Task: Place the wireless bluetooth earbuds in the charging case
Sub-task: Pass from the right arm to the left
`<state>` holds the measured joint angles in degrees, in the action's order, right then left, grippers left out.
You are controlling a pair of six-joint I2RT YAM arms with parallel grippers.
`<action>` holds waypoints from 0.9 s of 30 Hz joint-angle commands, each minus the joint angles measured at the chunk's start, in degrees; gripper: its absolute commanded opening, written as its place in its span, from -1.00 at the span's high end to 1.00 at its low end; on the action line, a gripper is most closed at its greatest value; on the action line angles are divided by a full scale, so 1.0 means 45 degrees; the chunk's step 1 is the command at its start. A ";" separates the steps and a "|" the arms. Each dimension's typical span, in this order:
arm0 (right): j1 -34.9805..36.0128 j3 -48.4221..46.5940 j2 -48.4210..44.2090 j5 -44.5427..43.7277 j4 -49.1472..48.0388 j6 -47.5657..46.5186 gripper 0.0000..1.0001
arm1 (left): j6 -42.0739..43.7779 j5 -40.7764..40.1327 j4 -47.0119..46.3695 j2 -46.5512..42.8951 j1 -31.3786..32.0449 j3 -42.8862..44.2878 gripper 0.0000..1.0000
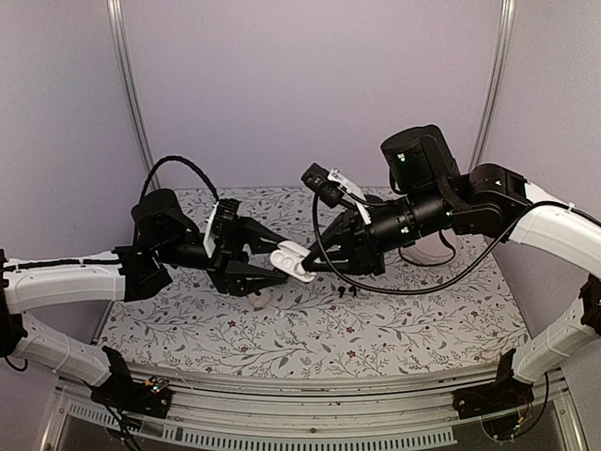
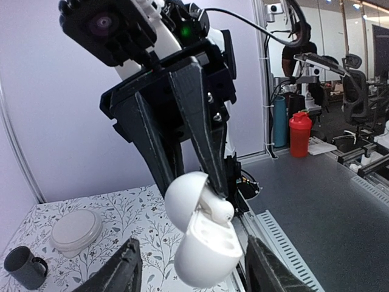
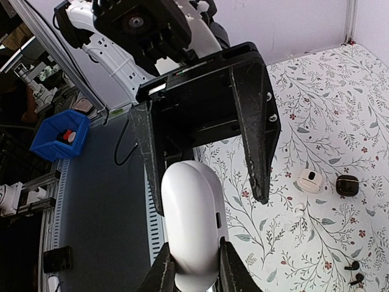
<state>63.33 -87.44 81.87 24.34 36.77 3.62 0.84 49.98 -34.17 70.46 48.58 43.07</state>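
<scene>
The white charging case point(image 3: 191, 213) is held above the table with my right gripper point(image 3: 193, 267) shut on its body. In the left wrist view the charging case point(image 2: 206, 246) has its lid swung open, and a white earbud sits inside. My left gripper point(image 2: 197, 271) is open, one finger on each side of the case with a gap on both sides. From above, the two grippers meet nose to nose at the case point(image 1: 293, 260). Two tiny black earbuds point(image 1: 346, 292) lie on the floral cloth just right of it, and these earbuds point(image 3: 354, 272) also show in the right wrist view.
A small white case point(image 3: 310, 180) and a dark round case point(image 3: 347, 185) sit on the cloth. A white round dish point(image 2: 76, 231) and a dark mug point(image 2: 24, 267) stand farther off. A white object point(image 1: 263, 299) lies partly hidden under my left gripper.
</scene>
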 commanded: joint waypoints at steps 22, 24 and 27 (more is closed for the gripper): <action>0.0008 -0.1433 0.0857 0.0914 0.1542 -0.0668 0.86 | 0.3951 0.0733 0.4300 -0.0719 0.0011 0.1066 0.04; 0.0008 -0.1476 0.0946 0.0897 0.1607 -0.1063 0.86 | 0.4085 0.0735 0.4538 -0.0689 0.0061 0.1126 0.04; 0.0007 -0.1506 0.1007 0.0858 0.1632 -0.1077 0.86 | 0.4235 0.0694 0.4813 -0.0658 0.0150 0.1186 0.08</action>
<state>63.33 -92.47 85.67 27.73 43.51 0.25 17.91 52.51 -15.75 67.42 48.77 46.92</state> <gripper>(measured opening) 0.206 0.472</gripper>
